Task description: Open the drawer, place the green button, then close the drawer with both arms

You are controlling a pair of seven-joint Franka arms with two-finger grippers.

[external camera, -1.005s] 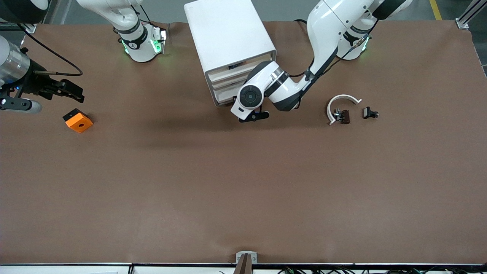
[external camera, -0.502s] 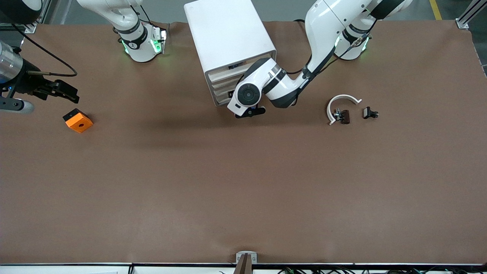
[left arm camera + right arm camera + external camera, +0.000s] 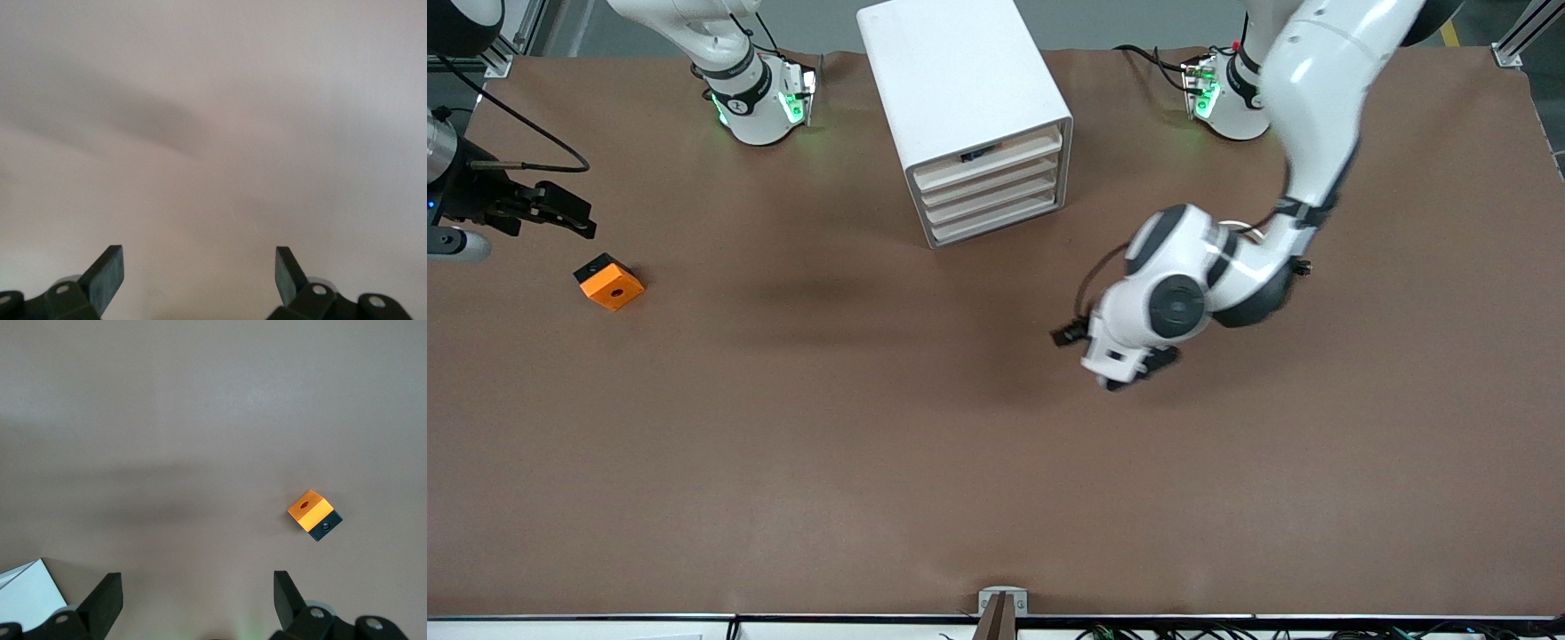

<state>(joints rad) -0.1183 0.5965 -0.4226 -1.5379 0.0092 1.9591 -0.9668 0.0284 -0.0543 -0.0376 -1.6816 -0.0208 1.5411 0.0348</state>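
Left gripper [image 3: 1116, 356] is seen over bare brown table [image 3: 871, 462], nearer the front camera than the cabinet [image 3: 969, 107] and toward the left arm's end of it; in the left wrist view its fingers [image 3: 107, 277] are spread wide with nothing between them, only plain table surface below. Every drawer [image 3: 996, 191] in the cabinet is seen pushed in flush, four cream fronts stacked, and the cabinet stands well apart from that gripper. Something dark is glimpsed in the slot above the top drawer, too small to be named. No button can be made out in any view, so its place relative to either gripper cannot be told. Right gripper [image 3: 560, 212] is held at the right arm's end of the table, above and just beside the orange cube [image 3: 608, 281], with its fingers [image 3: 103, 600] parted and empty in the right wrist view; the cube [image 3: 314, 514] lies on the table there, untouched, its dark underside showing. A white corner is caught at the edge of that wrist view, unidentifiable. A small dark part [image 3: 1303, 265] peeks out from under the left arm's forearm.
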